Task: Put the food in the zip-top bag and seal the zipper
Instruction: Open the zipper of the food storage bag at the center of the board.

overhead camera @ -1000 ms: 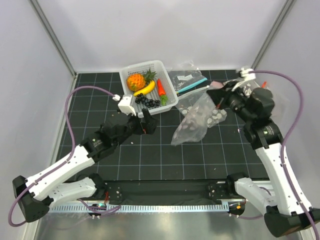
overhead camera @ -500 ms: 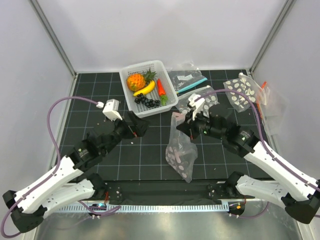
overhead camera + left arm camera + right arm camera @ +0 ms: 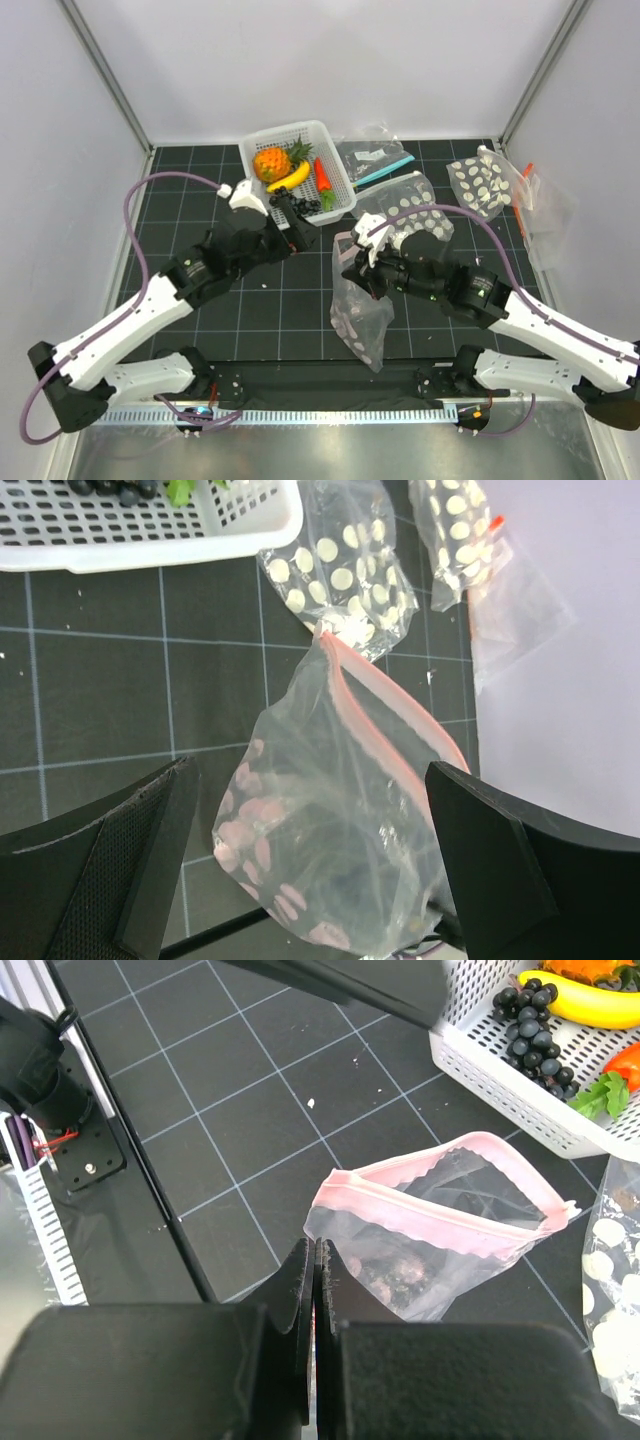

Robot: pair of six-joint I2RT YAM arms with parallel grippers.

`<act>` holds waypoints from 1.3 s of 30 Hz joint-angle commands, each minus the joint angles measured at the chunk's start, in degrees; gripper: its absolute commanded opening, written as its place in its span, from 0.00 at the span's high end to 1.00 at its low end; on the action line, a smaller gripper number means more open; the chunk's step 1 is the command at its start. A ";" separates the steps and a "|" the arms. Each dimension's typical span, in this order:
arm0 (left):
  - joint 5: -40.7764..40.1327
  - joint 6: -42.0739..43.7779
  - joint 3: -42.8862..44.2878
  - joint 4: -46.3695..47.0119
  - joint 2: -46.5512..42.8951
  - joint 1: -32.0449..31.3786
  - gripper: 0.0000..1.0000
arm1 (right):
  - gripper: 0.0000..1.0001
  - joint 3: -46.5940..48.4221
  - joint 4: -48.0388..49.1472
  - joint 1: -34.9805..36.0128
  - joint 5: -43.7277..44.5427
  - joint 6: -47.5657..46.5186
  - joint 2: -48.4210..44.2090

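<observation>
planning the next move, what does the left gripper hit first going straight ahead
The left gripper would most likely meet the zip-top bag near its zipper, though depth is unclear.

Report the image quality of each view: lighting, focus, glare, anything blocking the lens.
Top external: even, soft light, faint shadows, no harsh glare, the zip-top bag and the rest sharp. Left wrist: bag and white basket in focus, the left gripper's fingers dark, filling both lower corners. Right wrist: bag mouth crisp, the right gripper's fingers an underexposed black mass across the bottom.
</observation>
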 commanded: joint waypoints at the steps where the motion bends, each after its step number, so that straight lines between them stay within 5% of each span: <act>1: 2.70 -1.91 5.44 -1.77 5.28 0.26 0.00 | 0.99 0.14 1.81 2.00 4.19 -2.18 0.05; 7: 6.40 -1.74 8.36 -1.16 12.48 0.26 0.00 | 0.99 0.14 2.25 3.50 4.73 -2.54 0.75; 12: 11.66 -4.28 5.56 2.78 15.39 0.35 0.18 | 0.99 -0.21 2.60 4.20 5.25 -2.54 0.58; 18: 16.07 -3.68 1.86 10.01 17.86 0.26 0.74 | 0.99 -0.57 2.60 5.00 5.78 -2.62 0.49; 19: 15.72 -2.63 1.86 10.36 17.60 0.26 0.97 | 0.93 -0.65 2.43 5.00 5.96 -2.54 0.31; 20: 15.46 -2.10 1.77 10.45 17.07 0.26 1.00 | 0.84 -0.74 2.16 5.00 6.13 -2.54 0.05; 21: 14.41 -1.31 1.59 10.36 16.54 0.26 1.00 | 0.61 -0.74 2.16 5.00 6.66 -2.01 -0.30; 22: 13.88 0.18 1.42 10.36 15.93 0.17 1.00 | 0.51 -0.74 2.07 5.00 7.18 -1.49 -0.65; 25: 10.81 2.21 -0.51 11.50 12.68 0.17 1.00 | 0.35 0.74 1.64 5.00 10.60 3.49 -2.58; 34: 2.54 9.50 -6.49 20.10 1.78 -2.72 1.00 | 0.31 24.90 -18.74 5.00 27.21 14.68 6.97; 39: 0.96 14.42 -6.76 24.33 1.07 -5.10 1.00 | 0.34 28.87 -19.64 5.00 31.26 19.07 11.91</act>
